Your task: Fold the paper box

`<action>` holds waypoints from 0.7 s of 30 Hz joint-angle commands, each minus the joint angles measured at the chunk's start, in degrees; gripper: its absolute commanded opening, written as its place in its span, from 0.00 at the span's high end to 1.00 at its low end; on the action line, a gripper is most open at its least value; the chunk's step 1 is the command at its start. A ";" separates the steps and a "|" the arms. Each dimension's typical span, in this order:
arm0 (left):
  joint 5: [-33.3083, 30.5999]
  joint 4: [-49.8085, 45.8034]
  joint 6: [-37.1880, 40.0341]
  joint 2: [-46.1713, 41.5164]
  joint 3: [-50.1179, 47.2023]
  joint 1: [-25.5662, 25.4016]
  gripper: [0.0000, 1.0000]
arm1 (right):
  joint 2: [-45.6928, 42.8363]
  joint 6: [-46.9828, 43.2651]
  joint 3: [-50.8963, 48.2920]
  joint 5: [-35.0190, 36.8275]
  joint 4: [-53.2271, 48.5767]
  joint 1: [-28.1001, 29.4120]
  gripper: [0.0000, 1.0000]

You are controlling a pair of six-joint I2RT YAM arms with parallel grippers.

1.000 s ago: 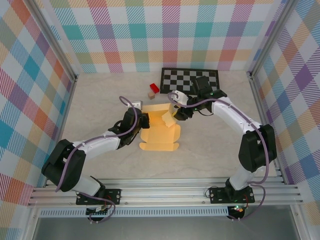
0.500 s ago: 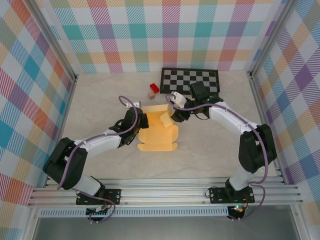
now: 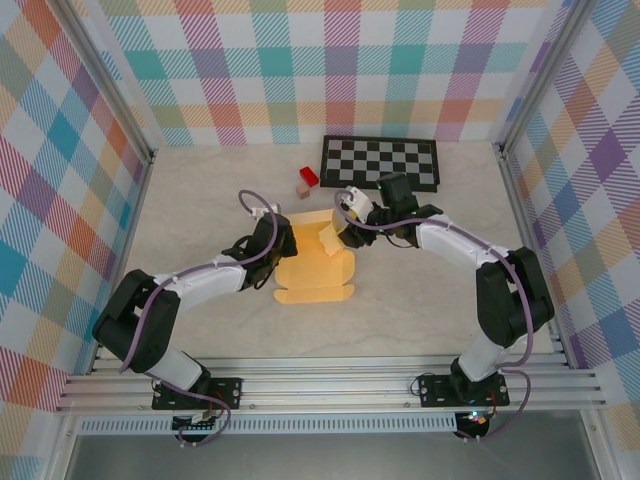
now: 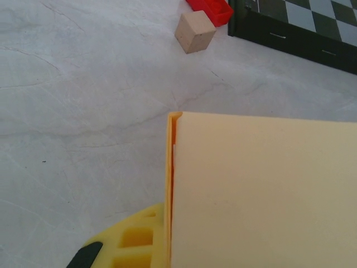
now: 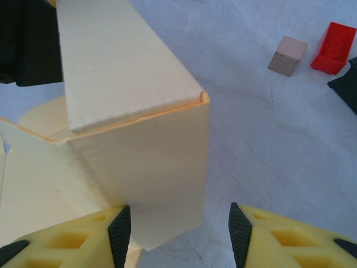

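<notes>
The pale worktop carried everything, with the checkerboard mat lying beyond both tools at its far edge. Between the two tools lay the paper box, its yellow-orange base flat on the worktop on the near side of them and its far panels standing up between them. It looked like thin, light card: stiff enough along its creases to hold a raised wall, yet likely to buckle or slide across the smooth worktop if pushed at mid-panel. The best holds therefore seemed to be close to a fold line or on a free flap edge, with the other tool steadying the base. The right tool stood about half open. A raised corner wall of the paper box reached down between its fingers, touching or nearly touching one pad, with a clear gap to the other, so it gripped nothing. The left tool sat against the box's opposite side. One yellow finger showed just beside an upright panel that hid the rest, but it was nearly closed and most likely held the card. Beyond the left tool, well apart from the box, were a tan block and a red block.
</notes>
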 commanded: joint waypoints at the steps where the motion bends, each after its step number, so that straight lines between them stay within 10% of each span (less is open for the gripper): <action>1: -0.76 0.73 0.90 1.52 1.77 -0.89 1.00 | -1.52 -3.19 -1.55 -4.76 -0.09 1.15 0.47; 21: -1.26 0.83 5.45 3.99 3.07 -6.00 1.00 | 0.66 7.20 -8.74 4.89 14.13 -1.33 0.48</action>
